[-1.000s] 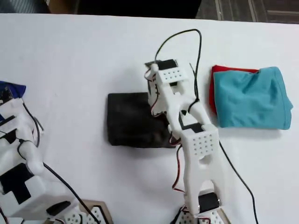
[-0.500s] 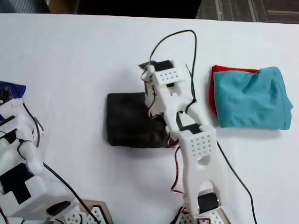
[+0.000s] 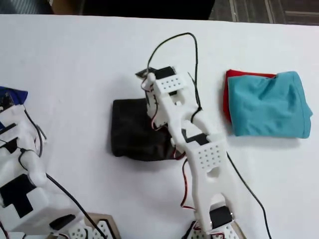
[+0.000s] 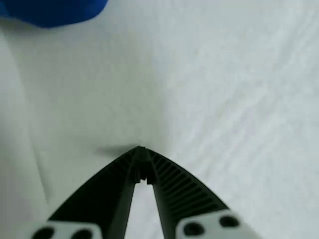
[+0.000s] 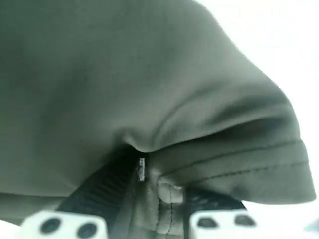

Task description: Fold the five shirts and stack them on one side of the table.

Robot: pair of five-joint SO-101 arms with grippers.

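While the right gripper (image 5: 149,175) clamps the black shirt (image 3: 129,132) near its 1 o'clock edge, open table (image 3: 70,64) runs 9 to 12. The shirt slid toward 9. Left gripper (image 4: 142,167) closed, empty.

High view, as I see it: red shirt (image 3: 231,75) mostly hidden beneath the teal shirt (image 3: 269,104); dark shirt (image 3: 130,130) covered along its right edge by the right arm (image 3: 207,154); blue shirt (image 3: 12,93) cut off at the left edge.
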